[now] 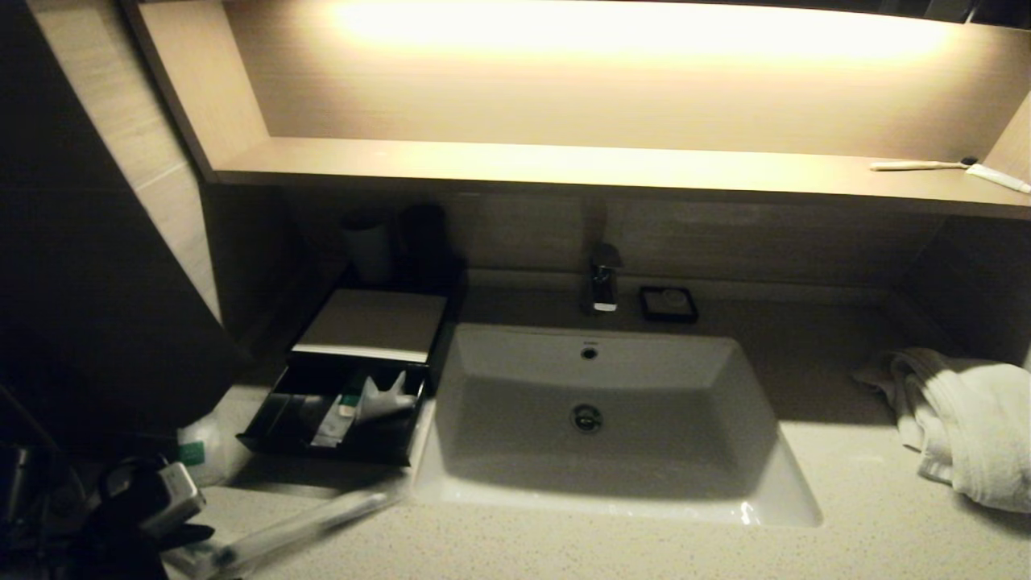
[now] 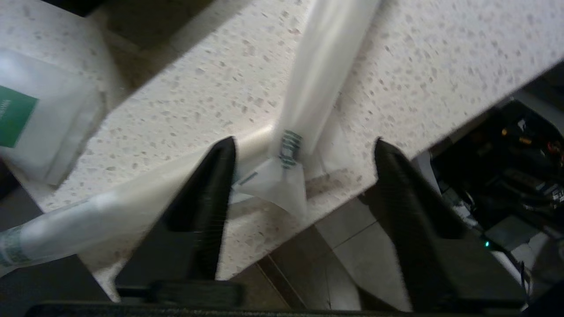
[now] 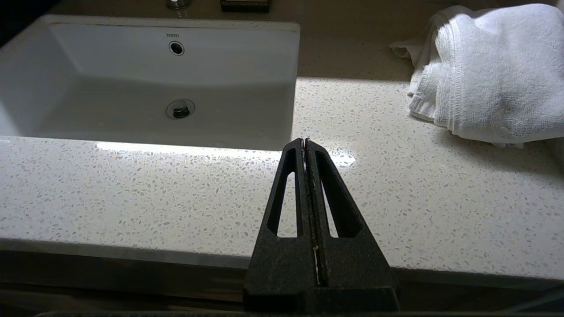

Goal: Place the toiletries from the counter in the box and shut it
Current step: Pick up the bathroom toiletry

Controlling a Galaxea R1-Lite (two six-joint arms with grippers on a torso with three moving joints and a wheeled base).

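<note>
While the left gripper hangs open at the counter edge, two wrapped sticks lie crossed between its fingers (one sachet beside); the box drawer holds a tube.

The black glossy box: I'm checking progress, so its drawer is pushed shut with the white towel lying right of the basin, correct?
Not quite. The head view shows the black glossy box with its drawer pulled open, items inside. The white towel does lie right of the white rectangular basin.

I see a white towel heaped right of the basin, a chrome tap beside a black soap dish, a toothbrush on the lit shelf.
</note>
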